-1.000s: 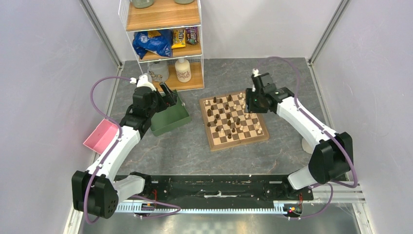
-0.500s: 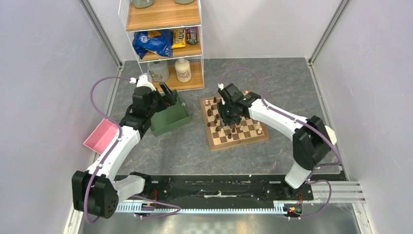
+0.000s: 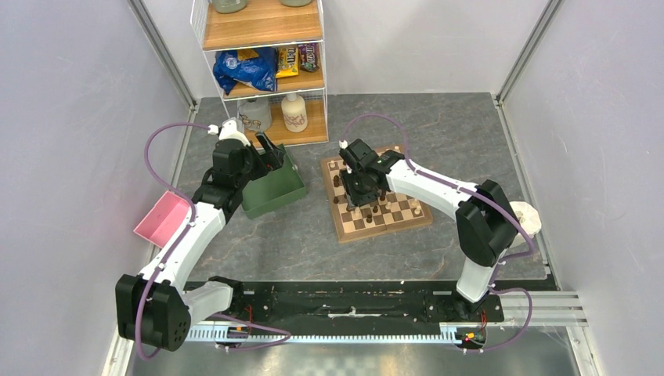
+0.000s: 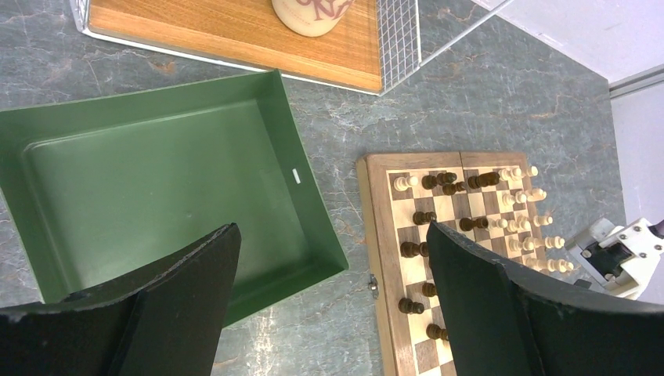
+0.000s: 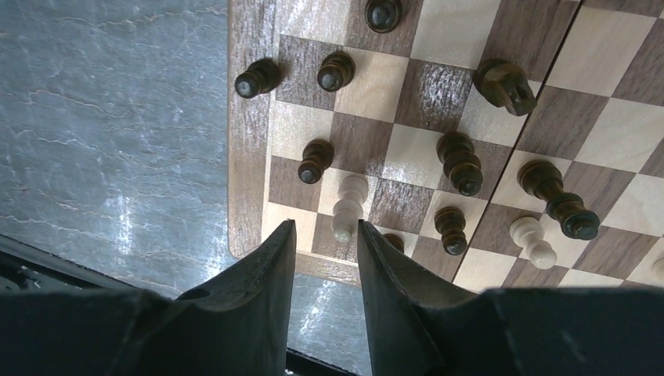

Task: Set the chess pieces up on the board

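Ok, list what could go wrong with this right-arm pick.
1. The right gripper hangs over a cream pawn, with a dark piece right beside one finger; closing or descending could topple that piece.
2. The pawn stands close to the edge of the board; an off-centre pinch could flick it onto the table.

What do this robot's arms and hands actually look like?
The left arm and right arm are built from smooth white links between chunky black joints. A thin purple cable loops along each arm. The left hand and right hand each have two matte black fingers, broad at the base and tapering towards the tips.
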`<state>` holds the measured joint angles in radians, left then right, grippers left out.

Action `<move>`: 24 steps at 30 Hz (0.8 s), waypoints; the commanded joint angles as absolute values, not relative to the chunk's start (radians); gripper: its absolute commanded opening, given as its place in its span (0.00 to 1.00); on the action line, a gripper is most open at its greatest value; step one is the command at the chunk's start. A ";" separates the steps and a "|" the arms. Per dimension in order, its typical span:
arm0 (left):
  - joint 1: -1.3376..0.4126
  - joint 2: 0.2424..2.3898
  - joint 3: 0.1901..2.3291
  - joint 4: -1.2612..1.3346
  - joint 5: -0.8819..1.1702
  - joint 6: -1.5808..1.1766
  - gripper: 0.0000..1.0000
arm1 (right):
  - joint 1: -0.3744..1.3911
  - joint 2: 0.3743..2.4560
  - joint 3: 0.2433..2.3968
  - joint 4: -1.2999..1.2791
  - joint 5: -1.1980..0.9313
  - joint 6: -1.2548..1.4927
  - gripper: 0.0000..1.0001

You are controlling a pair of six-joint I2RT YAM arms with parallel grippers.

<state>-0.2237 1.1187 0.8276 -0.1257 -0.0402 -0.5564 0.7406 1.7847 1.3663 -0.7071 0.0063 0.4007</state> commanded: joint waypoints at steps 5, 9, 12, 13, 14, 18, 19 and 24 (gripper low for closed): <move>-0.216 1.110 0.830 -0.096 -0.028 -0.557 0.96 | 0.745 1.803 1.405 -0.724 0.049 0.403 0.41; -0.216 1.108 0.830 -0.096 -0.026 -0.557 0.96 | 0.747 1.814 1.407 -0.726 0.045 0.402 0.38; -0.215 1.106 0.830 -0.098 -0.028 -0.558 0.96 | 0.747 1.817 1.407 -0.730 0.043 0.398 0.38; -0.215 1.106 0.830 -0.098 -0.028 -0.557 0.96 | 0.749 1.820 1.407 -0.730 0.043 0.396 0.38; -0.215 1.107 0.830 -0.098 -0.026 -0.557 0.96 | 0.749 1.822 1.407 -0.731 0.043 0.397 0.37; -0.215 1.106 0.828 -0.097 -0.025 -0.557 0.96 | 0.749 1.828 1.409 -0.733 0.042 0.396 0.34; -0.215 1.106 0.828 -0.097 -0.026 -0.557 0.96 | 0.748 1.829 1.408 -0.733 0.041 0.396 0.33; -0.213 1.106 0.826 -0.097 -0.026 -0.557 0.96 | 0.749 1.821 1.407 -0.735 0.042 0.395 0.22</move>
<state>-0.2218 1.1187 0.8276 -0.1257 -0.0399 -0.5564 0.7425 1.8290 1.3701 -0.7300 0.0311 0.3996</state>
